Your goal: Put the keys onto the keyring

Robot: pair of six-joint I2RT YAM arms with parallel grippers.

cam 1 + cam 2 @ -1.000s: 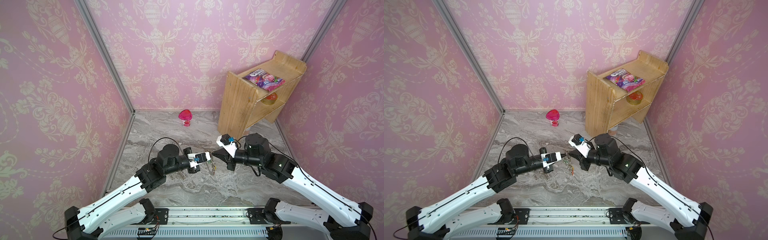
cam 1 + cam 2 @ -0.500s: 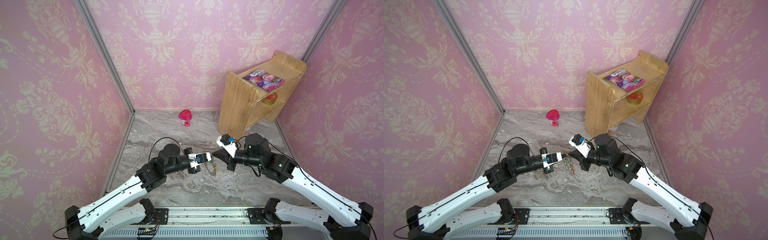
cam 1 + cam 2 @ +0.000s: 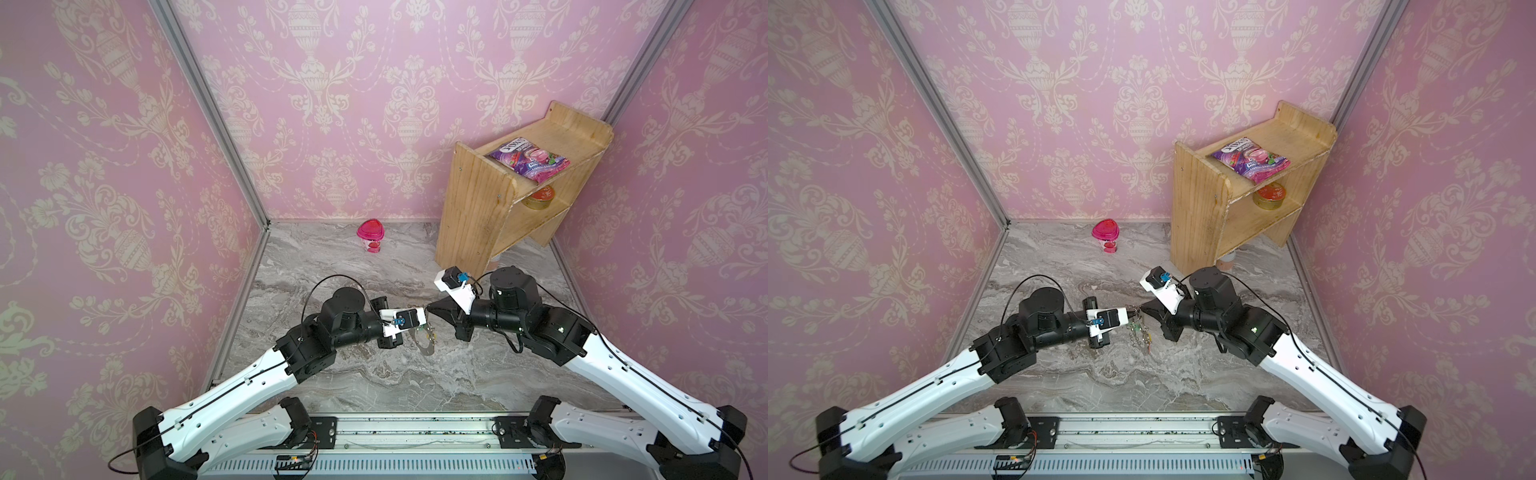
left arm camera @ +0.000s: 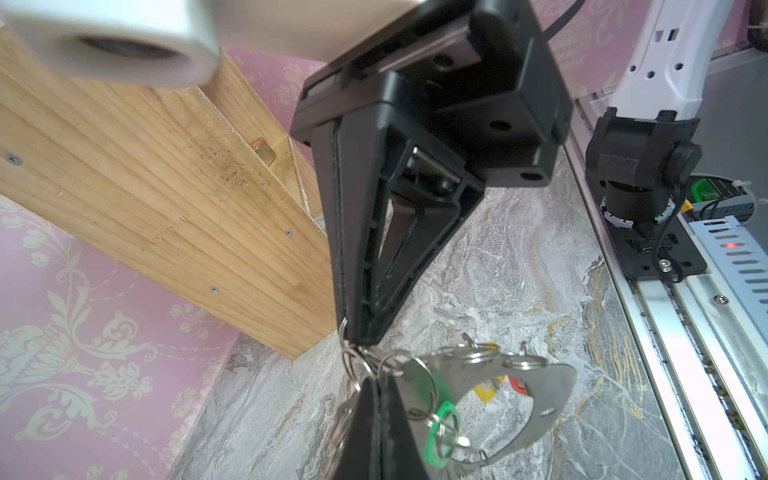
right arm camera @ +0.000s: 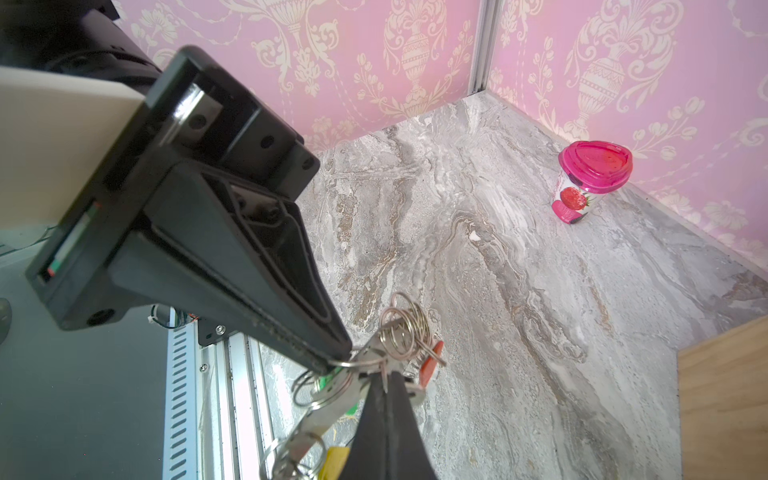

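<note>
Keyring point(image 3: 424, 340) hangs at centre frame in both top views, clear of the marble floor point(image 3: 374, 374), plate tilted, with green tag point(image 4: 440, 432), yellow tag point(image 4: 486, 388) and red tag point(image 4: 517, 384) dangling. Left gripper point(image 4: 376, 386) and right gripper point(image 5: 384, 380) meet tip to tip, each clamped tight on its upper end among the rings.

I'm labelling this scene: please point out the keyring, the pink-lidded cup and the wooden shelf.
keyring point(image 4: 552, 382): left wrist view, on its flat metal plate.
pink-lidded cup point(image 5: 592, 166): right wrist view, on its lid.
wooden shelf point(image 3: 473, 208): in a top view, on its side panel.
</note>
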